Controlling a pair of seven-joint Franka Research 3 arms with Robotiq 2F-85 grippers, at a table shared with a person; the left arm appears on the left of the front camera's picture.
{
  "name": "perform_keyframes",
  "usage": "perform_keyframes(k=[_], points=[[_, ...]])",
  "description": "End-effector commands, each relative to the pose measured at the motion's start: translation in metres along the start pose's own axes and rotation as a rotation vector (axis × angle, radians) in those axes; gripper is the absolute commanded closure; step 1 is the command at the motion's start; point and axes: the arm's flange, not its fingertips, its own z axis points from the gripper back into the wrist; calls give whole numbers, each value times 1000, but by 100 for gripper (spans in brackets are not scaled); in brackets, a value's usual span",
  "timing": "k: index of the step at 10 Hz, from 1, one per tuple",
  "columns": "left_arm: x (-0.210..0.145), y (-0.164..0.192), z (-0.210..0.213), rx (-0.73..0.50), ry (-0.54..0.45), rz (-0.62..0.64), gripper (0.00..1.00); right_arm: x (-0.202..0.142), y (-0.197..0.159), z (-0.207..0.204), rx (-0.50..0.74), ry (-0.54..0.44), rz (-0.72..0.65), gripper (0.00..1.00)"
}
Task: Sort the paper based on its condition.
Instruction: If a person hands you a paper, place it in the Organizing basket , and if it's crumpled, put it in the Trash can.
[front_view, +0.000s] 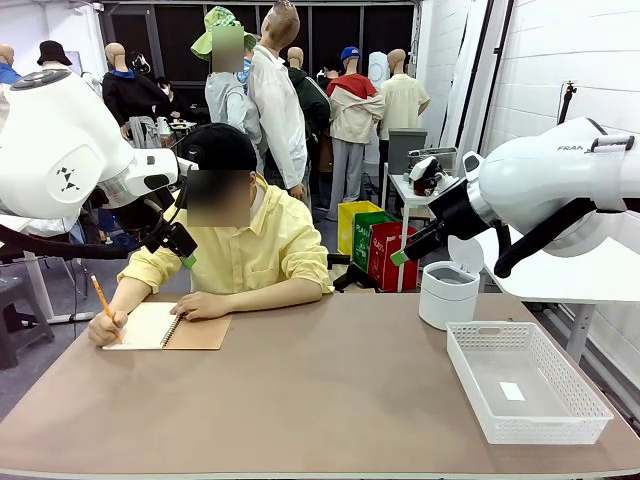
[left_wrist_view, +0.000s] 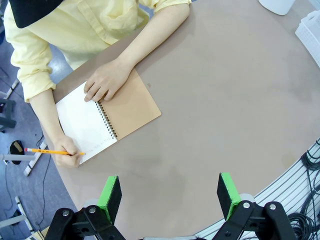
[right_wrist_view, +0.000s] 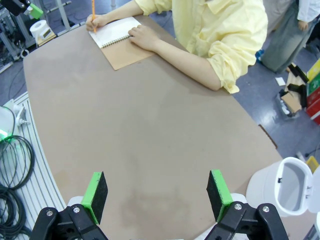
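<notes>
A white page (front_view: 145, 325) lies open in a brown-covered spiral notebook (front_view: 205, 332) at the table's far left, still bound; loose sheets of paper are out of view. A person writes on that page (left_wrist_view: 85, 122) with an orange pencil (left_wrist_view: 52, 151) and rests the other hand (left_wrist_view: 102, 80) on the spiral. My left gripper (front_view: 183, 250) hangs high above the notebook, open and holding nothing (left_wrist_view: 170, 195). My right gripper (front_view: 405, 252) is raised over the table's right side, also open and holding nothing (right_wrist_view: 156, 192). The notebook (right_wrist_view: 127, 55) lies far across the table from it.
A white mesh basket (front_view: 470, 375) stands at the right front with a small white slip (front_view: 511, 391) inside. Behind it is a white lidded bin (front_view: 448, 293), open at the top (right_wrist_view: 285, 185). Bare brown tabletop (front_view: 320, 390) spreads across the middle.
</notes>
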Motion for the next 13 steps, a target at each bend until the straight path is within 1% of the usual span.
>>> perform_keyframes(k=[1,13], points=[[0,0,0,-2,-6,-2,0,0,-1,-2,17,-9,-10,0],[0,0,0,-2,-6,-2,0,0,-1,-2,17,-9,-10,0]])
